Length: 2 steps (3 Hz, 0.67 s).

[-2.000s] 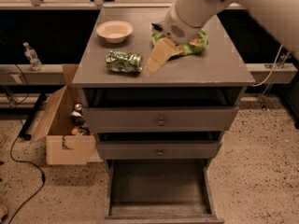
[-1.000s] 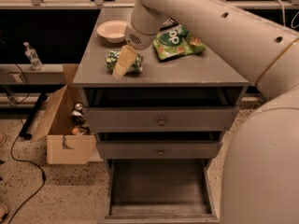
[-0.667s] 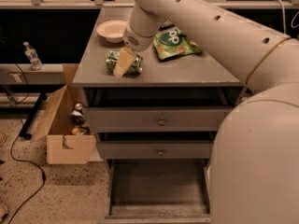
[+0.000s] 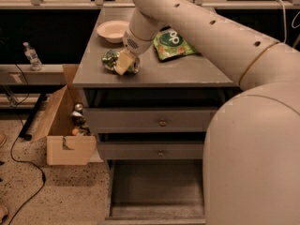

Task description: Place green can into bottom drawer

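The green can (image 4: 111, 59) lies on its side on the grey cabinet top (image 4: 187, 71), near the left front. My gripper (image 4: 124, 63) is down over the can's middle, its pale fingers (image 4: 123, 62) covering that part. The can's left end shows. The bottom drawer (image 4: 154, 191) stands pulled open below, a wide grey tray with nothing in it. My big white arm fills the right side of the view.
A white bowl (image 4: 113, 31) sits at the back left of the top. A flat green snack bag (image 4: 172, 43) lies right of the gripper. Two shallower drawers with round knobs (image 4: 162, 123) are shut. An open cardboard box (image 4: 65, 125) and a water bottle (image 4: 32, 56) stand at the left.
Two seconds ago the gripper was by the snack bag, right of the can. It moved left onto the can and has stayed there for the last second. The can has shifted slightly left.
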{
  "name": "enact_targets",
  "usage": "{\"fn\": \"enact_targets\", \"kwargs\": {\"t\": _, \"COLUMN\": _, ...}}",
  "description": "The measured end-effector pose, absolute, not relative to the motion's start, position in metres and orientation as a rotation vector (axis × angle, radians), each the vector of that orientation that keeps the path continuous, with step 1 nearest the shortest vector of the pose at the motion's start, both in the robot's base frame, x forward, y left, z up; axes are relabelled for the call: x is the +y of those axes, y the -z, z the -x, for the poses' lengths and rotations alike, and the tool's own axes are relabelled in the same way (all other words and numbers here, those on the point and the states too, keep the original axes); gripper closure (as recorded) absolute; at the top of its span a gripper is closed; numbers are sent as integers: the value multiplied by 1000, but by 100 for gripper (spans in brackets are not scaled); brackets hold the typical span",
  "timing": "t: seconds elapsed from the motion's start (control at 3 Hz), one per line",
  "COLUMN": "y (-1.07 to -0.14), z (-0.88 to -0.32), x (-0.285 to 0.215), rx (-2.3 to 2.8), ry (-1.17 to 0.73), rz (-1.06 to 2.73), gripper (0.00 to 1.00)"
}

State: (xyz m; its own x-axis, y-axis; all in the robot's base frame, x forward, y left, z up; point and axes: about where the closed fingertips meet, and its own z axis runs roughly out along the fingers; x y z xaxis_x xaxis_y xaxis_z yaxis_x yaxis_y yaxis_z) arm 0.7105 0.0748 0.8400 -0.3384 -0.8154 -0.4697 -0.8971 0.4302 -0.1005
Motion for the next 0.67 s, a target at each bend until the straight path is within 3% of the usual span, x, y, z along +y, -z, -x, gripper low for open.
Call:
{"fn": "enact_targets", "kwargs": {"t": 0.33, "y": -859, "z": -694, "x": 61, "rx": 2146, "ry": -292, "rz": 1416, "gripper": 88}}
{"fn": "enact_targets", "kwargs": {"t": 0.67, "y": -875, "z": -657, "x": 24, "rx": 2057, "ry": -346, "rz": 1368, "gripper": 100}}
